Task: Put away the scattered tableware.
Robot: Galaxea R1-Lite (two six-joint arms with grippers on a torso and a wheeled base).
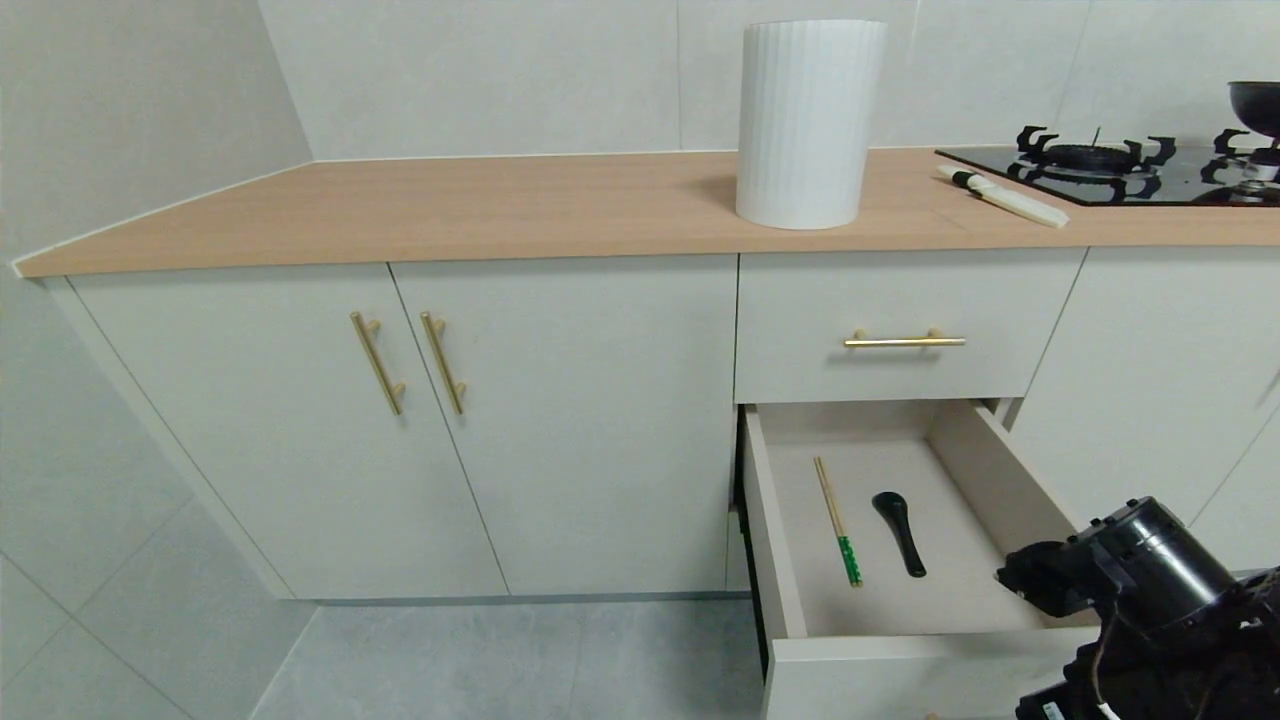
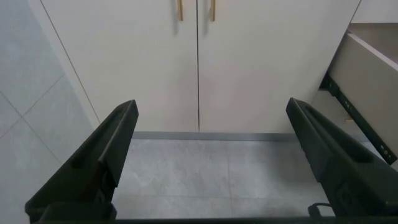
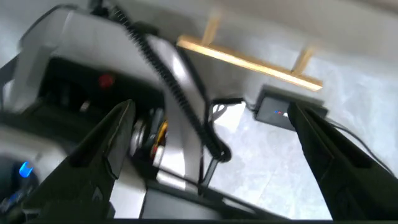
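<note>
Two items already sit in the open drawer: chopsticks and a black spoon, side by side, apart, both lying front to back. One piece is left out, by my read: a cream utensil on the tabletop, just beside the stove; can't tell what kind. Right pincer is wide open and holds nothing. It sits low at the drawer front with a brass handle just past its tips. In the head view the right arm is at the drawer's front right corner. From that pincer the cream utensil is well above and further in toward the wall, slightly to the robot's right. Its long axis runs diagonal along the stove edge, far end toward the white cylinder, near end toward the tabletop's front edge. Left pincer is also wide open and empty, low near the floor, facing the double cupboard doors. The drawer side is off to its right, so the utensil is well apart from it and across the drawer. Judgement: the right arm is nearer. The move turns on lifting clear of the drawer to tabletop height, then setting the jaws across that diagonal, not along it. Risk: thin, flat piece, easy to nudge against the stove.
</note>
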